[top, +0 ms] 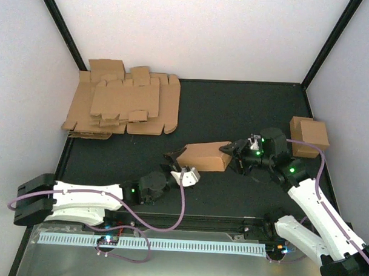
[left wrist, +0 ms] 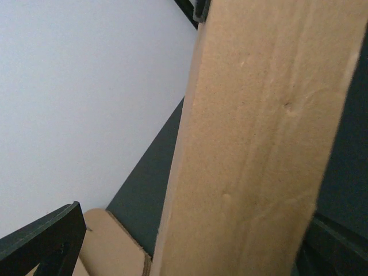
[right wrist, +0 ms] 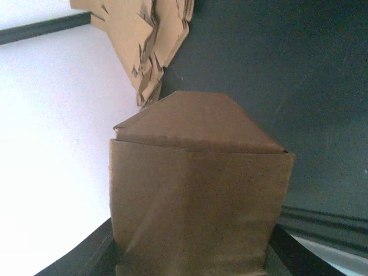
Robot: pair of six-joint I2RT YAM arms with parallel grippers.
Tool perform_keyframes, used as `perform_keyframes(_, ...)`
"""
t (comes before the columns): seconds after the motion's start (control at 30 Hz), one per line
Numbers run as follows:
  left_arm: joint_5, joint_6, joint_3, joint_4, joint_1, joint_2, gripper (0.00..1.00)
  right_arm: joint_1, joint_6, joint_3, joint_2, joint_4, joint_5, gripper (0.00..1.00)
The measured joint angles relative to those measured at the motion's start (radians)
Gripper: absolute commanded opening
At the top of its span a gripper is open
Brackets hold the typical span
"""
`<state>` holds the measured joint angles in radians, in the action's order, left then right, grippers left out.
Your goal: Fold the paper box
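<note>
The paper box (top: 203, 157) is a brown, folded-up rectangular box held well above the dark mat in the middle of the table. My right gripper (top: 233, 154) grips its right end. In the right wrist view the box (right wrist: 195, 190) fills the gap, with a black finger (right wrist: 95, 253) pressed against each side. My left gripper (top: 180, 165) is at the box's left end with its jaws spread wide. In the left wrist view the box (left wrist: 259, 144) runs up between them, with a clear gap to the left finger (left wrist: 40, 241).
A pile of flat brown cardboard blanks (top: 122, 105) lies at the back left and also shows in the right wrist view (right wrist: 149, 34). A finished brown box (top: 309, 136) sits by the right wall. White walls close in the back and both sides.
</note>
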<state>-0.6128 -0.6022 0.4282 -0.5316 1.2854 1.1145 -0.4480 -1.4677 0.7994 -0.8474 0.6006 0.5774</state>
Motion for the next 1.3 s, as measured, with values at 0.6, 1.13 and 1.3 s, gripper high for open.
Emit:
perform_keyframes(0.6,0.274,0.485,-0.008,0.238,0.000,-0.355,0.99,0.276,0.264,-0.042,0.199,0.057,-0.597,0.39)
perform_keyframes(1.13,0.337,0.617,-0.031,0.270,-0.009,-0.362,0.99,0.282,0.208,0.026,0.398,0.445,-0.870,0.37)
perform_keyframes(1.3,0.384,0.662,-0.031,0.286,-0.042,-0.362,0.99,0.282,0.175,0.025,0.407,0.475,-0.890,0.37)
